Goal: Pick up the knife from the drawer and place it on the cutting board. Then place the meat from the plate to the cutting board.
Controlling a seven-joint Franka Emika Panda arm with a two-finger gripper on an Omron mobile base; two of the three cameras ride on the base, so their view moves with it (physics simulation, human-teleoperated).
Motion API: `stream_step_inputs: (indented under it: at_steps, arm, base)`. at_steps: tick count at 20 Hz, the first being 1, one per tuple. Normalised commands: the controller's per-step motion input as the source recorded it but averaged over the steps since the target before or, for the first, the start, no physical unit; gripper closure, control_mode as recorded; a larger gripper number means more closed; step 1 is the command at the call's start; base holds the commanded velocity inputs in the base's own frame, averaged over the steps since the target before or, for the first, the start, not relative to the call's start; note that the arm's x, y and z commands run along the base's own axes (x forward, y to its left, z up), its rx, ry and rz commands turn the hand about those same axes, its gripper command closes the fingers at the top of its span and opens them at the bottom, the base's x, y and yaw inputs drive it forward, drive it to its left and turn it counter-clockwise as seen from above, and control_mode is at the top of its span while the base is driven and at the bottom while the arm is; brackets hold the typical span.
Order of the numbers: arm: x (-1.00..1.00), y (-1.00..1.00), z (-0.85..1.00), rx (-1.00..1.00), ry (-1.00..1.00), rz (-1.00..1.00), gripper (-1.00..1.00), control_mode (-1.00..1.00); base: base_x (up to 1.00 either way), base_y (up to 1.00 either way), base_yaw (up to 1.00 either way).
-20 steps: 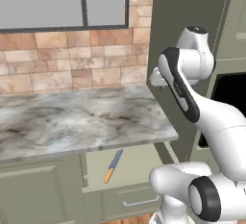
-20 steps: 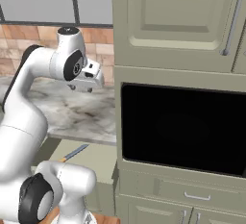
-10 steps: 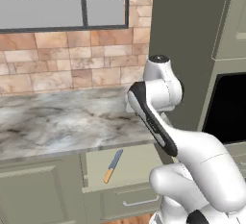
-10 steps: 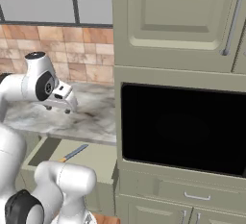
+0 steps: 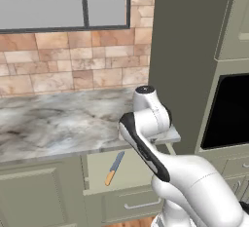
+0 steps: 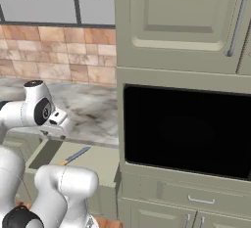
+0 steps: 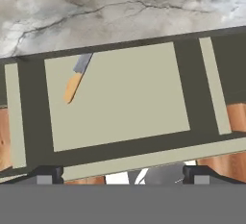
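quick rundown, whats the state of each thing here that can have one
Wide shallow sage-green drawer with cream inside: pulled open under the marble counter.
Small knife with grey-blue blade and tan-orange wooden handle: lying flat in the drawer, blade end partly under the counter edge, not gripped.
Tool: open, above the drawer, holding nothing.
Black-glass oven door: closed.
Upper cabinet door with metal bar handle: closed.

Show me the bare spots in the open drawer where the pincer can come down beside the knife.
The drawer floor is bare from the knife across to the far side wall, and toward the front panel. The knife lies near one back corner, its blade partly under the marble counter edge, so that corner is tight.
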Motion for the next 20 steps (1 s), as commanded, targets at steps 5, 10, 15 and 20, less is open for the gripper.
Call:
stream_step_inputs:
  at_steps: [5, 10, 15, 20]
  arm:
    - [0.0, 0.07, -0.38, 0.0, 0.05, 0.0, -1.0, -1.0]
    - [0.0, 0.15, -0.42, 0.0, 0.12, -0.01, -1.0, -1.0]
    - [0.0, 0.32, -0.45, 0.0, 0.09, 0.0, -1.0, -1.0]
    - [0.03, 0.46, -0.43, 0.0, 0.03, -0.02, -1.0, -1.0]
  base:
    - [0.0, 0.0, 0.0]
    - [0.0, 0.0, 0.0]
    - [0.0, 0.0, 0.0]
    - [0.0, 0.0, 0.0]
